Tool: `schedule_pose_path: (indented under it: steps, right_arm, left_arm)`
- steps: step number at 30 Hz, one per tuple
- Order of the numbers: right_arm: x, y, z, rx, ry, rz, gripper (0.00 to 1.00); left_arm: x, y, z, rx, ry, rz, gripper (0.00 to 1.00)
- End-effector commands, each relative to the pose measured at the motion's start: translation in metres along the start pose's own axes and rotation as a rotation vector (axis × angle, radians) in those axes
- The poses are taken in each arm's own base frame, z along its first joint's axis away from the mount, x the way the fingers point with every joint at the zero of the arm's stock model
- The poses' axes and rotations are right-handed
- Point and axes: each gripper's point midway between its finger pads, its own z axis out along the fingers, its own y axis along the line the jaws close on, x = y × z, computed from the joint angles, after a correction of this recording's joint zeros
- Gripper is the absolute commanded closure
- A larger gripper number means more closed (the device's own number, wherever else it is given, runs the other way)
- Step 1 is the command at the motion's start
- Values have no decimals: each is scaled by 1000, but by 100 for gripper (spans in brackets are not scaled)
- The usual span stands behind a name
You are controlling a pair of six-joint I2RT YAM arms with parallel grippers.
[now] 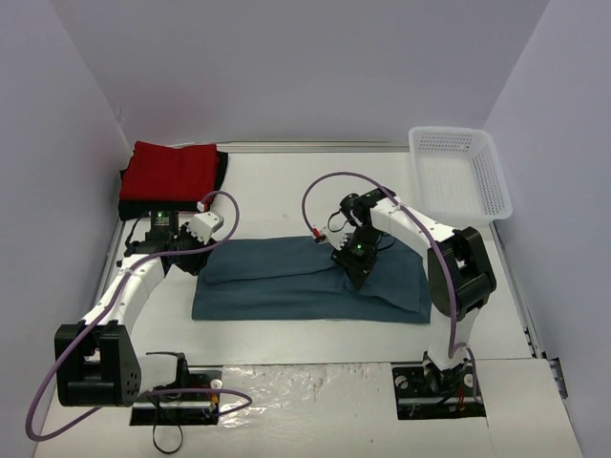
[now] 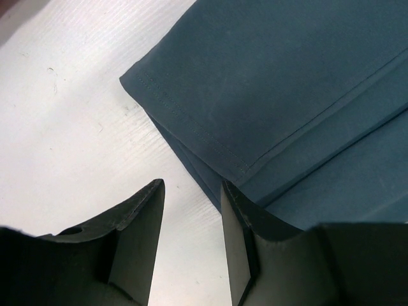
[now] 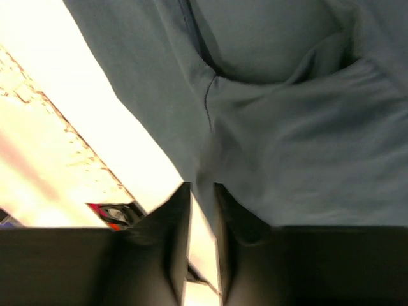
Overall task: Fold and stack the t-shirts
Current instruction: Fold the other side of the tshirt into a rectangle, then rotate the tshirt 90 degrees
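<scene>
The slate-blue t-shirt [image 1: 286,291] lies folded into a long band across the middle of the table. Its hemmed corner [image 2: 268,83] fills the left wrist view, and its creased cloth [image 3: 287,127] fills the right wrist view. The red t-shirt [image 1: 170,170] lies folded at the back left, on top of the black t-shirt [image 1: 221,164], of which only an edge shows. My left gripper [image 1: 198,251] [image 2: 191,185] stands open at the band's left end, with only bare table between its fingers. My right gripper [image 1: 359,277] [image 3: 203,186] is over the band's right part. Its jaws are a narrow gap apart at the cloth's near edge.
A white lattice basket [image 1: 458,172] stands at the back right corner. Grey walls close the table in at the left, back and right. Purple cables loop over both arms. The arm bases [image 1: 181,396] sit on the near edge.
</scene>
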Motion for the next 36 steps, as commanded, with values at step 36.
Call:
schedule_pose_path:
  steps: [36]
  right_arm:
    - [62,-111,13,228,98,330,100]
  left_arm:
    - [-28,-13,24,4,40,179,62]
